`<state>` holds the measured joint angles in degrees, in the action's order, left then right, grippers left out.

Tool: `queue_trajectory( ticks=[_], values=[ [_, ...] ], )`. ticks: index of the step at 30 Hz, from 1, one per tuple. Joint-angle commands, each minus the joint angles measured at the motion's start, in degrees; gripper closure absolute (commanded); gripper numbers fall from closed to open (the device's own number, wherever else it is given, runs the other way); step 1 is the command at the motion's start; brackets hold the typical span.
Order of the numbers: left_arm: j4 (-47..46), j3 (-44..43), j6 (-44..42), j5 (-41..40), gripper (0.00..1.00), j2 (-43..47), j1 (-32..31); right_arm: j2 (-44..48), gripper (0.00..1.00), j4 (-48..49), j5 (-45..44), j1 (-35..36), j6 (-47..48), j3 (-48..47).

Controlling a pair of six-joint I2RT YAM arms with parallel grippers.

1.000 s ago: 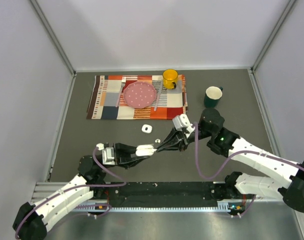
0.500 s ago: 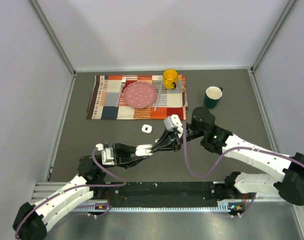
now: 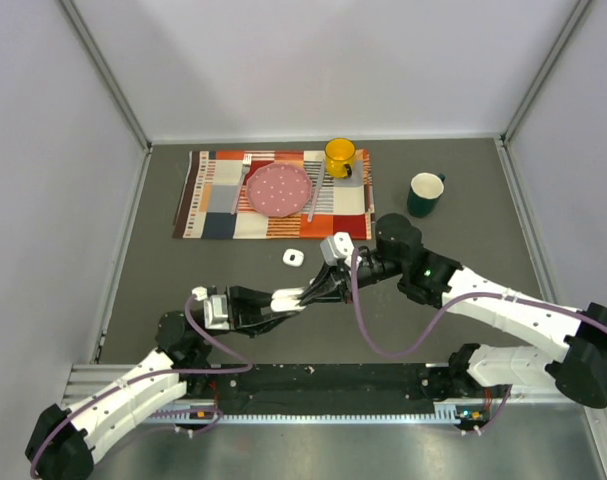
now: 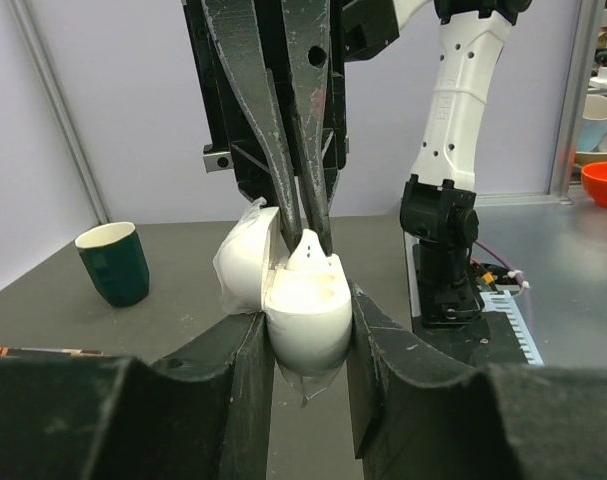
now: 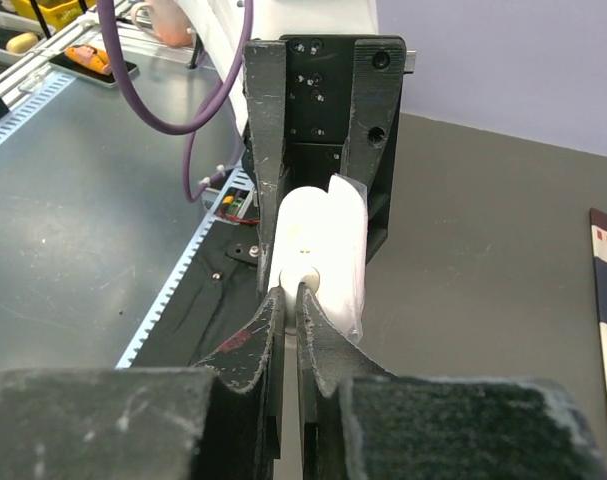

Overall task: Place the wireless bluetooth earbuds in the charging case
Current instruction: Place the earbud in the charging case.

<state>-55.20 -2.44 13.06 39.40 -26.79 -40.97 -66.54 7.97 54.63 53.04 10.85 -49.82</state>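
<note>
Right gripper (image 5: 286,300) shifted left, pinching earbud (image 4: 310,255) atop charging case (image 5: 323,240) (lid open); left gripper (image 4: 308,322) clamps it.

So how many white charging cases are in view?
2. The open case sits in the left gripper; the second case lies on the table near the placemat. More may be hidden.

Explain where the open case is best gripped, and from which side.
Grip the case across its two rounded flanks, from below the opening, as the left hand does. The lid is open to one side and the right hand holds an earbud above, so keep the top free.
</note>
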Motion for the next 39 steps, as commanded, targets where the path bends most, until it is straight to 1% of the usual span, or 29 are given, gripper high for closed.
queue_trajectory(
  ticks=[1, 7, 10, 16, 21, 25, 28, 33, 35, 39],
  values=[
    [-4.0, 0.0, -1.0, -0.4, 1.00, 0.3, -0.2, 0.6, 0.94, -1.9, -3.7, 0.6, 1.8, -2.0],
    [-3.4, 0.0, -1.2, -0.6, 1.00, 0.5, -0.2, 3.3, 0.83, -0.9, -7.3, 0.6, 2.2, -0.9],
    [-2.9, -0.1, -1.4, -0.7, 1.00, 0.9, -0.2, 4.8, 0.81, 0.0, -8.6, 0.6, 2.1, -0.1],
    [-1.8, 0.0, -1.5, -1.2, 1.00, 1.6, -0.2, 7.1, 0.81, 2.4, -9.2, 0.6, 1.4, 1.3],
    [-1.5, 0.2, -1.5, -1.7, 1.00, 1.7, -0.2, 7.7, 0.83, 4.5, -8.0, 0.6, -0.3, 2.1],
    [-1.5, 0.2, -1.4, -1.8, 1.00, 1.8, -0.2, 7.2, 0.90, 6.5, -6.5, 0.6, -1.9, 2.4],
    [-1.5, 0.2, -1.2, -2.0, 1.00, 1.8, -0.2, 6.1, 0.93, 8.2, -5.8, 0.7, -3.6, 2.2],
    [-1.3, 0.2, -1.2, -2.5, 1.00, 2.0, -0.3, 5.0, 0.95, 10.0, -3.4, 0.7, -6.0, 2.7],
    [-1.3, 0.3, -1.2, -3.1, 1.00, 2.2, -0.2, 5.1, 0.96, 10.6, -1.6, 0.8, -6.0, 3.1],
    [-1.3, 0.7, -1.2, -4.5, 1.00, 2.3, -0.2, 6.2, 0.96, 10.8, -0.9, 1.1, -5.2, 3.9]
  ],
)
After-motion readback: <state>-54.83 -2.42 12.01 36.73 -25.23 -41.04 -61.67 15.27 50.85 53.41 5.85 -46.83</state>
